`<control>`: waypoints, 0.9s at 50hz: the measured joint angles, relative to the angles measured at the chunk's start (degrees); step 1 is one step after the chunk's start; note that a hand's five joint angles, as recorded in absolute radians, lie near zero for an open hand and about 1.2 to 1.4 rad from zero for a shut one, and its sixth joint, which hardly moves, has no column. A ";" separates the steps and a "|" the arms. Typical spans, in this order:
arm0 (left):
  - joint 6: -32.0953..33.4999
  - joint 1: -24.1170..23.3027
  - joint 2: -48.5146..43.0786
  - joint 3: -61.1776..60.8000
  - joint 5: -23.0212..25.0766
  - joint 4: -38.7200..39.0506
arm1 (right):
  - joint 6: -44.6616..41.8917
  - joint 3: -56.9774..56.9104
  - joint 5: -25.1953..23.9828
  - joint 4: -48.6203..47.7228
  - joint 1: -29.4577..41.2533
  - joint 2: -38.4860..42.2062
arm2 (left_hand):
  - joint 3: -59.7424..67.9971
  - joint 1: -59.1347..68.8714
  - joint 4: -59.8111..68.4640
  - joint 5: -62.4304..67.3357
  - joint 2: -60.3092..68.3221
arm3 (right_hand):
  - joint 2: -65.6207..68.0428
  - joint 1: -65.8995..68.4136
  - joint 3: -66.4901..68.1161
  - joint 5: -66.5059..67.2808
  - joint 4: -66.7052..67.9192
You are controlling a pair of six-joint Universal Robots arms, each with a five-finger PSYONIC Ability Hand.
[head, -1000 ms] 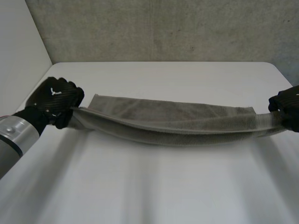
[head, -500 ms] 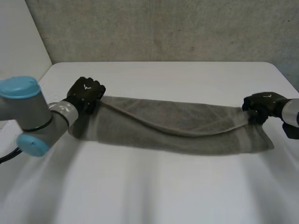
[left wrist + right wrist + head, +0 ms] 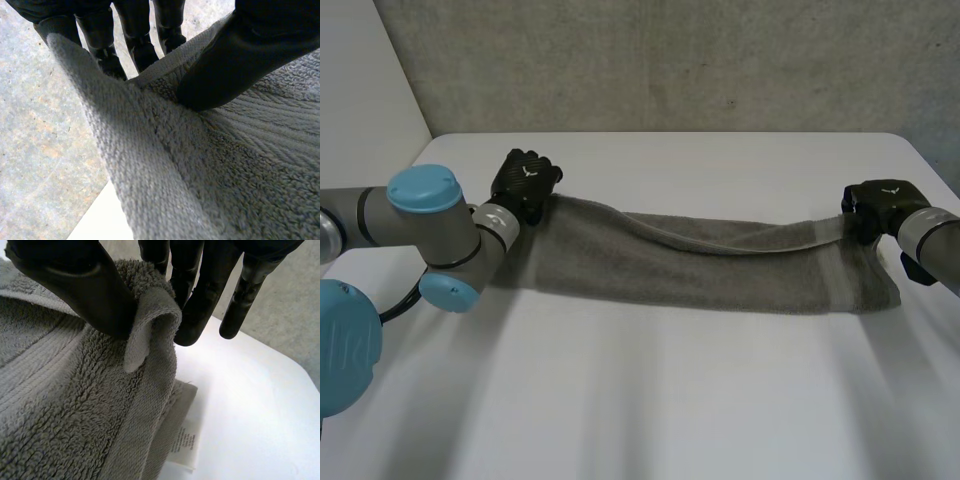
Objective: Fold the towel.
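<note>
A grey towel [image 3: 700, 265] lies stretched across the white table [image 3: 640, 400], folded lengthwise, its upper layer sagging between my two hands. My left hand [image 3: 525, 180] pinches the towel's left far corner; in the left wrist view the thumb [image 3: 235, 65] presses the towel [image 3: 210, 170] against the fingers [image 3: 100, 35]. My right hand [image 3: 878, 205] pinches the right far corner, held slightly above the table. In the right wrist view the thumb [image 3: 80, 285] and fingers [image 3: 200, 290] clamp a fold of the towel's edge [image 3: 150, 325], and a white label [image 3: 182, 442] hangs below it.
A rough grey wall [image 3: 670, 60] stands behind the table's far edge. Bare tabletop stretches from the towel to the near edge. My left arm [image 3: 410, 220], with its blue caps, reaches in over the table's left side.
Both hands have carried the towel's held edge away from me toward the far side. The upper layer now lies over the lower one, and the left arm has swung further in.
</note>
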 measured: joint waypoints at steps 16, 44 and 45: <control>0.55 -0.91 1.03 -2.48 -1.69 0.04 | -0.57 0.66 1.92 -0.05 0.56 -0.72 | -73.98 -68.74 -71.72 -72.21 -71.77 | -60.77 -60.97 -60.96 -62.87 -13.13; -8.40 -1.92 21.29 -24.59 -3.23 2.21 | -11.89 20.95 -0.06 0.39 -0.25 -20.42 | -74.49 -68.86 -71.74 -72.79 -72.20 | -48.76 -49.05 -49.24 -48.59 -0.91; -9.81 -1.88 22.14 -26.02 -3.15 2.19 | -12.56 22.32 -0.44 0.82 -0.29 -20.45 | -74.49 -68.86 -71.74 -72.81 -72.20 | -48.65 -48.74 -49.03 -48.43 -0.75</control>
